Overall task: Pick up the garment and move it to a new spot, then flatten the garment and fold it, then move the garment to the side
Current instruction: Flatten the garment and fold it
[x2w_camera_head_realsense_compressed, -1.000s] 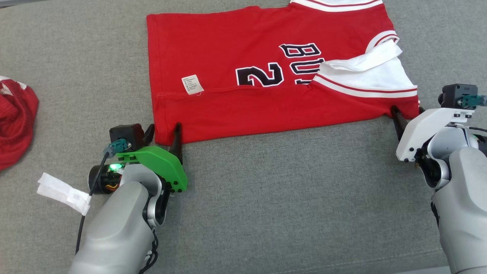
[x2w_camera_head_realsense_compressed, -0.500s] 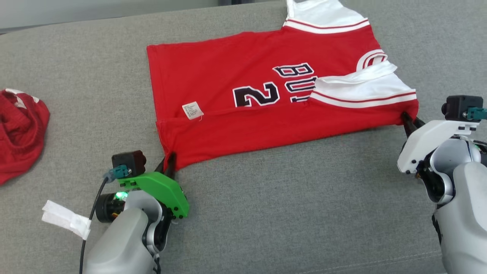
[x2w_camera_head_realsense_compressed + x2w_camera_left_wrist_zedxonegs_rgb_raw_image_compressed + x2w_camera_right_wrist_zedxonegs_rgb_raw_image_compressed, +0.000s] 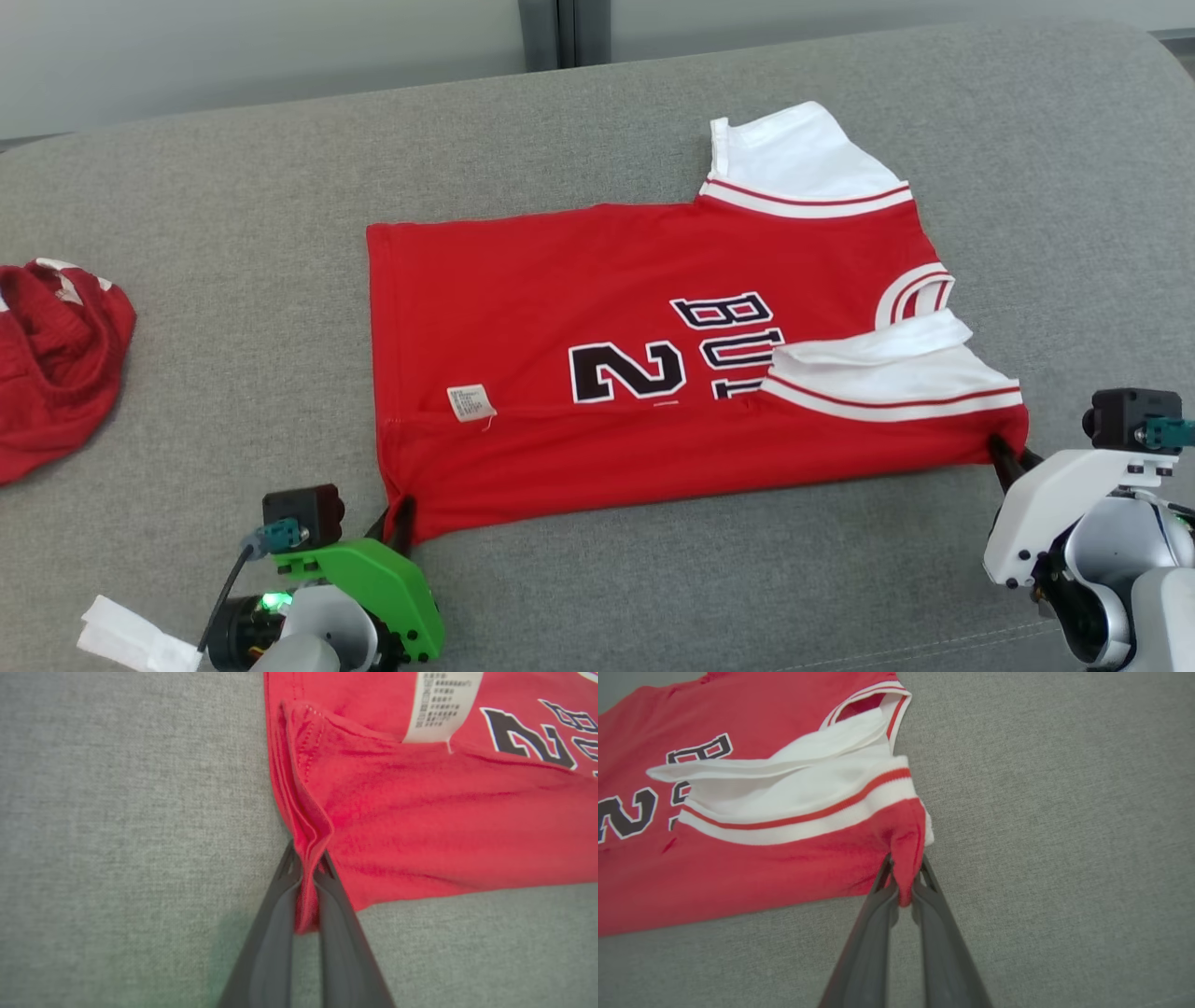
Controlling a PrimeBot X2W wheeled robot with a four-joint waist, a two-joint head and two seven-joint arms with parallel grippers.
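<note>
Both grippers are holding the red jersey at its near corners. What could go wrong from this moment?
1. Slipping: the left gripper and the right gripper each pinch only a small bunch of cloth at a corner of the jersey. A hard pull might free it.
2. Unfolding: the near edge is folded over and the white sleeve lies loose on top. Lifting could undo both.

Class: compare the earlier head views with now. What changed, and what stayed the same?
The left end effector and right end effector shut on the two near corners of the jersey, bunching them; the left corner was drawn towards the robot. The camera tilted up. The rest of the jersey was drawn that way too; the red cloth lies as before.
</note>
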